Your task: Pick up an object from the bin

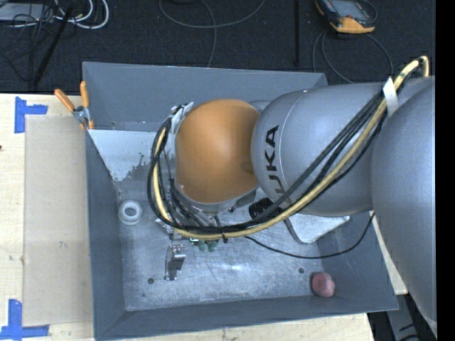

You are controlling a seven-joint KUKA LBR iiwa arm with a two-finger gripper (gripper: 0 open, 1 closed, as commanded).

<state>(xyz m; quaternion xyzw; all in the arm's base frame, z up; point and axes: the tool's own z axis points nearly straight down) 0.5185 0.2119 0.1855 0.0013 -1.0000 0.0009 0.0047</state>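
My gripper (173,263) hangs below the orange wrist cover, low over the bare bin floor at the front left. A small white ring (130,212), like a tape roll, lies flat to its upper left, a short way off and not touching it. Far to the right, near the bin's front right corner, rests a small pinkish-red ball (323,284).
A white flat piece (313,227) lies partly hidden under the arm at the right of the bin. The arm and its cables cover the bin's middle and back right. Bare floor shows between the gripper and the ball.
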